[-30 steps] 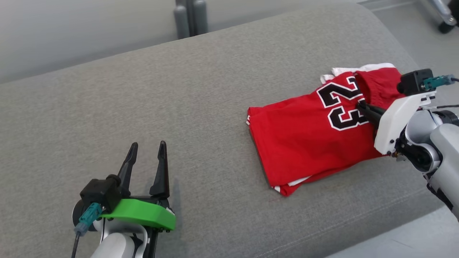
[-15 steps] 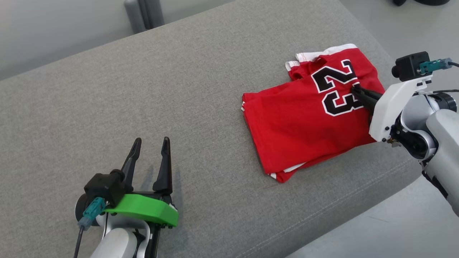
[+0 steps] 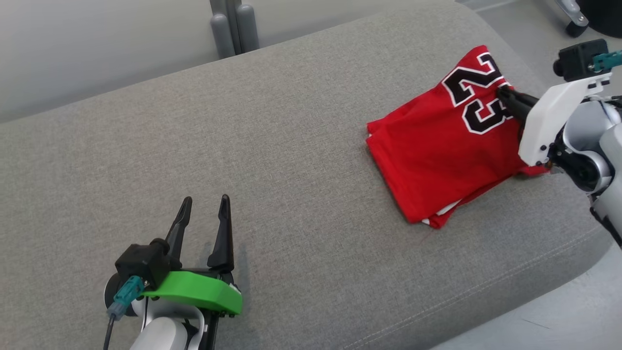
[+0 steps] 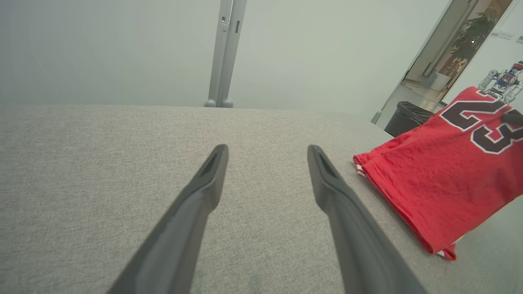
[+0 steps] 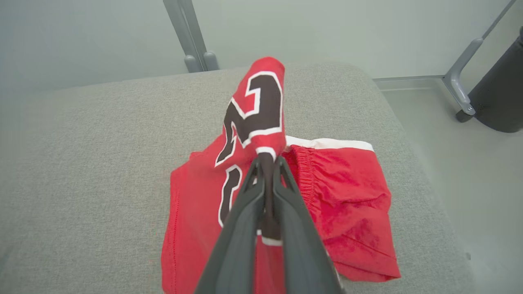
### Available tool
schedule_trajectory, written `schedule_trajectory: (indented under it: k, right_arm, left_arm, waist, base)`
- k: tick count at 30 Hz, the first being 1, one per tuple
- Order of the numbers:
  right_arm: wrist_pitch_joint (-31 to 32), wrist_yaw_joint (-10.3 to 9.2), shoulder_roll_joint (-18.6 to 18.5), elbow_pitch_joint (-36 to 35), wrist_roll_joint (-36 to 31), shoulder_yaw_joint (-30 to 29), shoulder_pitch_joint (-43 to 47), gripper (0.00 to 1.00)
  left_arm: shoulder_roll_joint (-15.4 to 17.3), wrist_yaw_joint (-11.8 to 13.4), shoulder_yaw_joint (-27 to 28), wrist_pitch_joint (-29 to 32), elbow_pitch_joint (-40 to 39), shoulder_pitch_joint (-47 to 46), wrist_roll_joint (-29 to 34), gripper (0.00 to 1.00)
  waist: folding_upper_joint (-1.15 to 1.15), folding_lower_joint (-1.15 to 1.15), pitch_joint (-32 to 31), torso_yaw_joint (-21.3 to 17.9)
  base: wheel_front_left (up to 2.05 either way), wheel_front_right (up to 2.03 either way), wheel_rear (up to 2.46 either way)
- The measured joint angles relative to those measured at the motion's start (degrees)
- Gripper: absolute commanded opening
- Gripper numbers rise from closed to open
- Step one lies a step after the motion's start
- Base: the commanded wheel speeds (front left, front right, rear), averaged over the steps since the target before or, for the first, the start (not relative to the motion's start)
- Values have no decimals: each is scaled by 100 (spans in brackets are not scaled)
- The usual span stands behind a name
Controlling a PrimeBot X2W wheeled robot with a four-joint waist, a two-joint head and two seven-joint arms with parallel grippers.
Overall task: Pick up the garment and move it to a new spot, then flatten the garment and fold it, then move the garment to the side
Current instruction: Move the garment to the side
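Numbered end of garment [image 3: 437,155] now aloft in right gripper [image 3: 501,91], formerly flat.

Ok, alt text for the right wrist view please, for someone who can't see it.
The right gripper, shut on a fold of a red garment with a black number, holds that fold raised above a grey cushion. The rest of the garment lies rumpled on the cushion.
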Motion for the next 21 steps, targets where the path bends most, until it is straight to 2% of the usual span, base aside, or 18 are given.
schedule_trajectory:
  k: [9,21]
  right_arm:
    - [-141,0,-679,269,-534,-391,-41,0]
    - [-1018,2,-759,1838,-1357,-1060,-333,0]
  left_arm:
    - [80,10,-10,42,-134,-32,43,100]
    - [354,65,-78,344,-455,-374,261,100]
  waist:
    - [0,0,231,145]
    - [0,0,839,457]
  base:
    - [0,0,0]
    - [0,0,0]
